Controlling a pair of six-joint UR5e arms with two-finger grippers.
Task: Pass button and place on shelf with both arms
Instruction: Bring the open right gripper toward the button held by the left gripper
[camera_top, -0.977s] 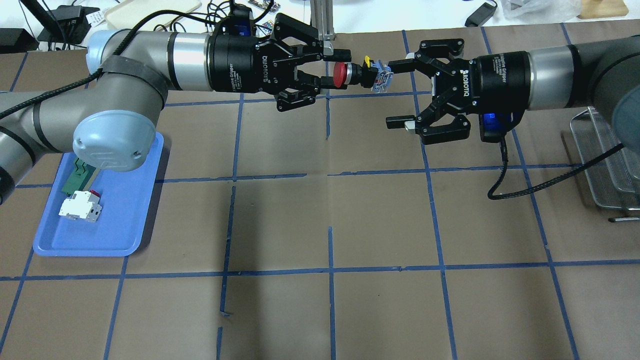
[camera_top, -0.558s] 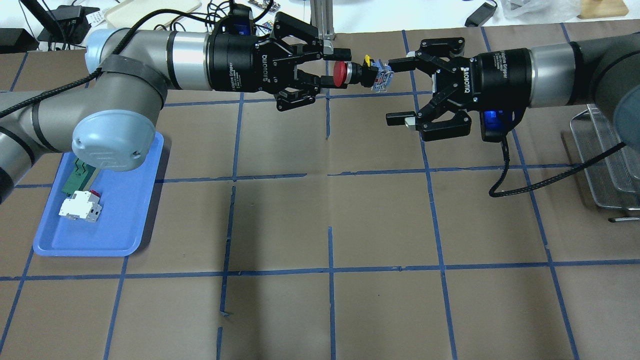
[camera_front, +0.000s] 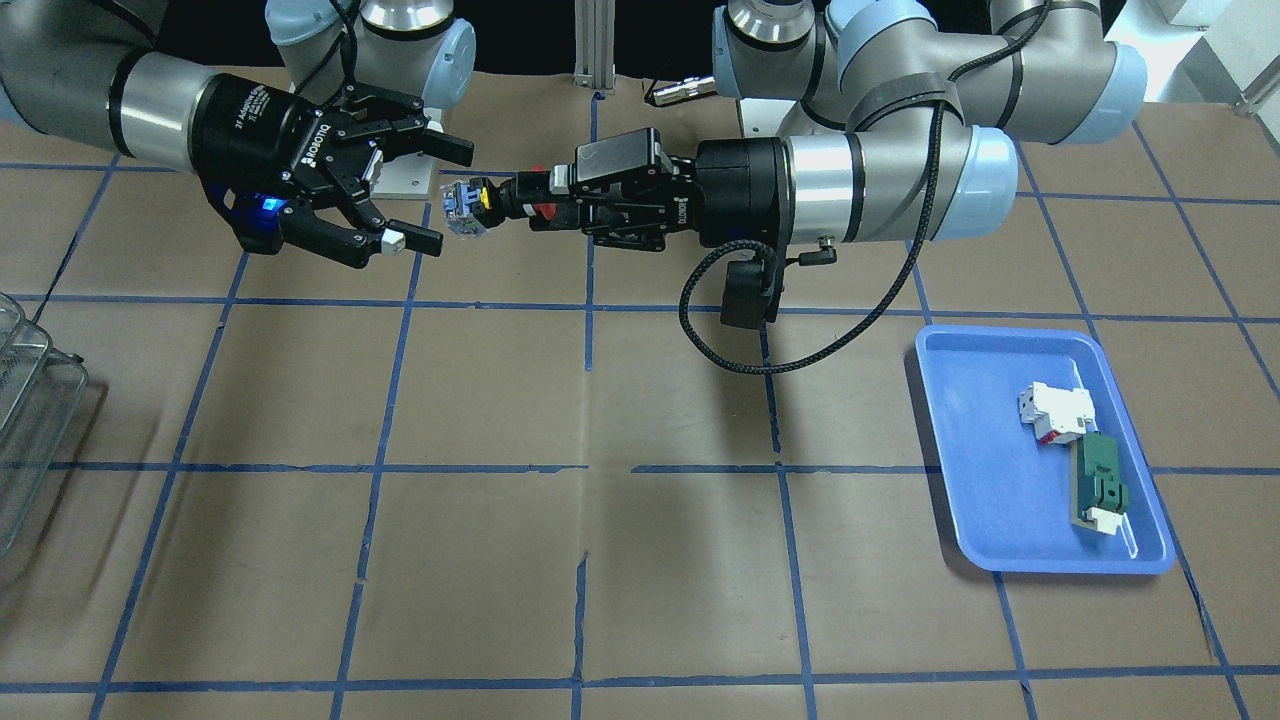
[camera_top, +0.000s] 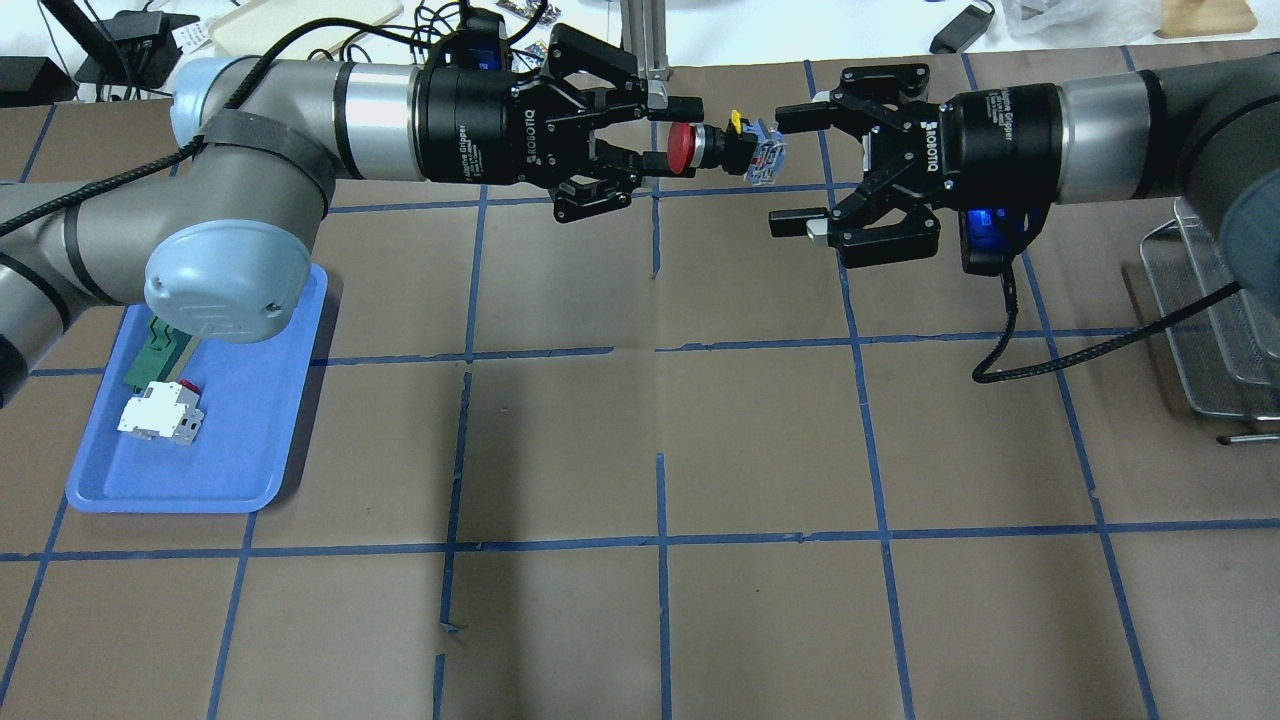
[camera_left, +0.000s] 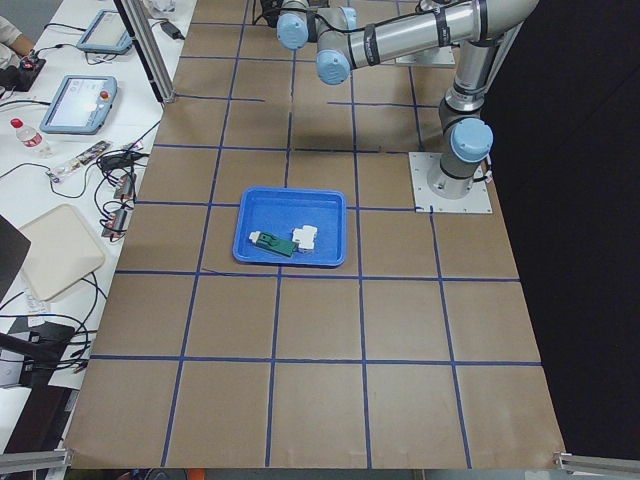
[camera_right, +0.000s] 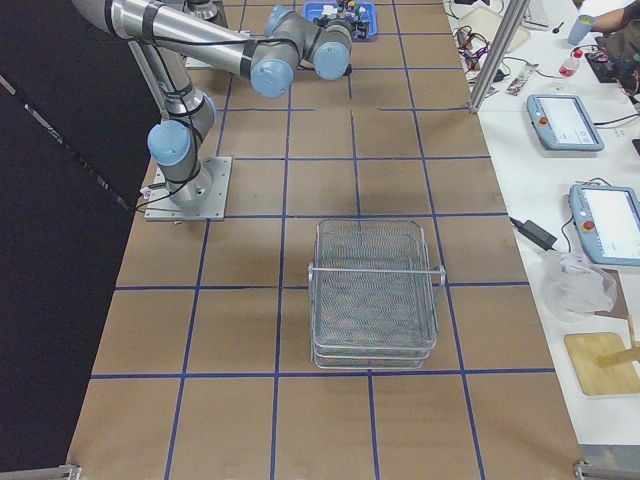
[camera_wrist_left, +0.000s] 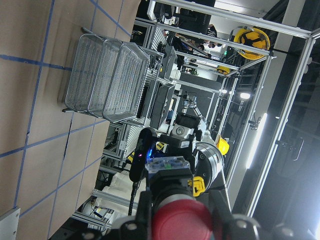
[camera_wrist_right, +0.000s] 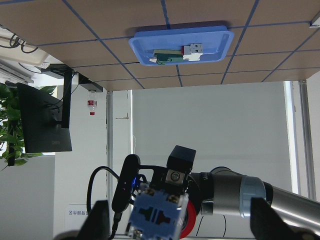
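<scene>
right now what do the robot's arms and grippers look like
The left arm and right arm are silver-grey tubes with light-blue joint caps. The left gripper and right gripper are black, marked ROBOTIQ in white, with black braided cables.

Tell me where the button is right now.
In the overhead view, the button is held above the far middle of the table by the left hand, its clear base pointing toward the open right hand.
</scene>
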